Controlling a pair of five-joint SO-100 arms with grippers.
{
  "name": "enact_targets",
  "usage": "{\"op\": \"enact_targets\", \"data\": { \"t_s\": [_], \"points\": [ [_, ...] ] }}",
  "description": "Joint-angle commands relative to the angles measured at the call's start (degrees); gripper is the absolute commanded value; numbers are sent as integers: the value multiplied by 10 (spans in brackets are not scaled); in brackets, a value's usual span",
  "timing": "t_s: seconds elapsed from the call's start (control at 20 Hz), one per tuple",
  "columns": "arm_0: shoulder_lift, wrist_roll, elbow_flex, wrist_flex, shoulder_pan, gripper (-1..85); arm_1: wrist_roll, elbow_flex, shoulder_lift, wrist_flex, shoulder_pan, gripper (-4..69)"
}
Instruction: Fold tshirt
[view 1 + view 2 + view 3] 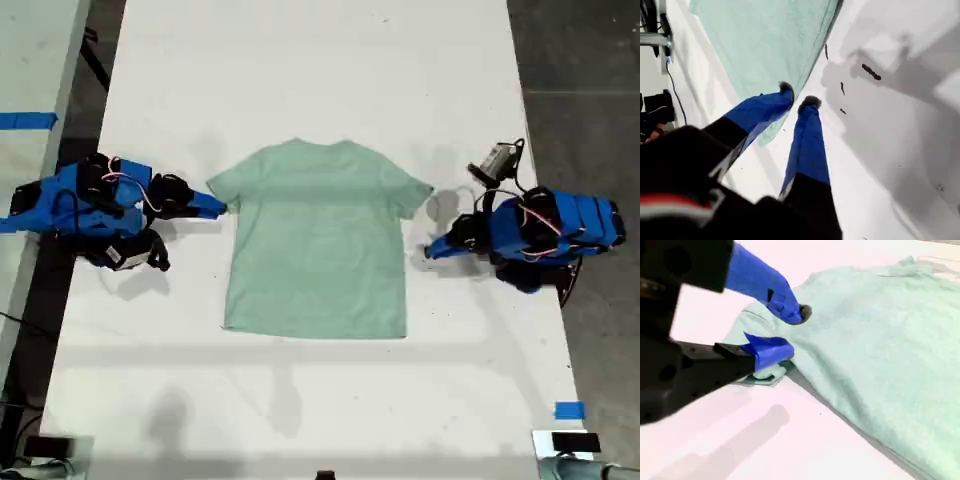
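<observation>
The pale mint tshirt (pixel 318 240) lies flat and face up mid-table, collar toward the far edge. My second gripper (pixel 218 207) is at the sleeve on the exterior view's left. In its wrist view the second gripper (pixel 792 334) is open, with both blue fingertips (pixel 790 312) down on the sleeve of the tshirt (pixel 880 340) and a ridge of cloth between them. My first gripper (pixel 430 250) sits just off the shirt's side on the exterior view's right, below that sleeve. In its wrist view the first gripper (pixel 797 95) is slightly open and holds nothing, hovering by an edge of the tshirt (pixel 765 40).
The white table (pixel 300 400) reaches well beyond the shirt. A blue tape square (pixel 568 410) and a dark device (pixel 565 442) sit at the exterior view's near right corner. A second table with blue tape (pixel 25 120) stands past a dark gap on that view's left. Small black marks (pixel 870 72) dot the tabletop.
</observation>
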Motion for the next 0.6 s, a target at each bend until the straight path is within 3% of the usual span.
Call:
{"op": "enact_targets", "data": {
  "t_s": [0.0, 0.55],
  "points": [
    [62, -18, 2, 3, 14, 2, -66, -11, 9, -22, 113, -10],
    [62, -18, -1, 1, -25, 1, -63, -11, 9, -7, 84, 5]
  ]
}}
